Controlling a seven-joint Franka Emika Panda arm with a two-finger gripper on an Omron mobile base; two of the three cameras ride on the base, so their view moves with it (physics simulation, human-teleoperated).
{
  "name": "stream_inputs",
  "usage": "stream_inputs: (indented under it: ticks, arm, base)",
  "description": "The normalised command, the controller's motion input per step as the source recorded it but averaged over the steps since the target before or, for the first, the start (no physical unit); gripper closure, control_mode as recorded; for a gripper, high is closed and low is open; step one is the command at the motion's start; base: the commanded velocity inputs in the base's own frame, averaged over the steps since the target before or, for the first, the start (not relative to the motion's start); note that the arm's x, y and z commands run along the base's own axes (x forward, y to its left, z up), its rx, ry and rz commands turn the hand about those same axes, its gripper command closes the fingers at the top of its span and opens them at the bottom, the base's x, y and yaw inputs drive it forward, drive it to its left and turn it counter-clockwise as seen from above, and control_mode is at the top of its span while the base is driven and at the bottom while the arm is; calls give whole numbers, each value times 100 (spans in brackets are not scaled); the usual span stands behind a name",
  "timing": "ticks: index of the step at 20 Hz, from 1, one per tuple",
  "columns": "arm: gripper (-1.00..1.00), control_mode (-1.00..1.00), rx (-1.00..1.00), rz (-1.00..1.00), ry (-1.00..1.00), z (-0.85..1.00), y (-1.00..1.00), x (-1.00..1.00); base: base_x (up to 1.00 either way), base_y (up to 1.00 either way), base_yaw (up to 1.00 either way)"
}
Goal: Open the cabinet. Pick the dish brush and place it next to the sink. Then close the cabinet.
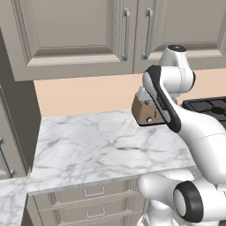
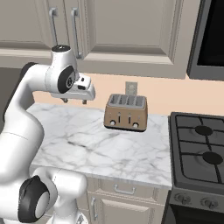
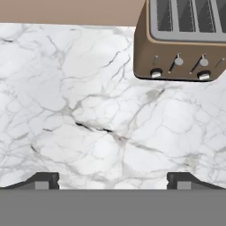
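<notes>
Above the white-veined marble counter (image 2: 87, 144), the two-finger gripper (image 2: 75, 100) hangs with jaws spread wide and nothing held, pointing down at bare stone. The wide grey-beige wall cabinet (image 1: 75, 35) sits at 12 o'clock from the gripper, both recessed-panel doors closed, vertical silver bar handles (image 1: 126, 33) side by side. A bronze four-slot toaster (image 2: 126, 113) stands at 3 o'clock of the gripper in the right base view.

Risk: reaching up for a handle, the elbow could swing into the toaster, or the fingers could slip off the thin bar.

The dish brush is presumably behind the closed doors, so its position cannot be confirmed. The sink cannot be located either.
</notes>
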Motion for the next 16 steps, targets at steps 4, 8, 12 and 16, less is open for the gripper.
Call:
stream_inputs:
  ticks: [4, 8, 12, 16]
  arm:
    - [-100, -100, 0, 0, 0, 0, 0, 0]
    - [-100, -100, 0, 0, -1, 1, 0, -1]
    - [-100, -100, 1, 0, -6, 7, 0, -6]
    - [-100, -100, 1, 0, -12, 10, 0, -8]
  base:
    - [0, 0, 0]
    - [0, 0, 0]
    - [0, 0, 0]
    - [0, 0, 0]
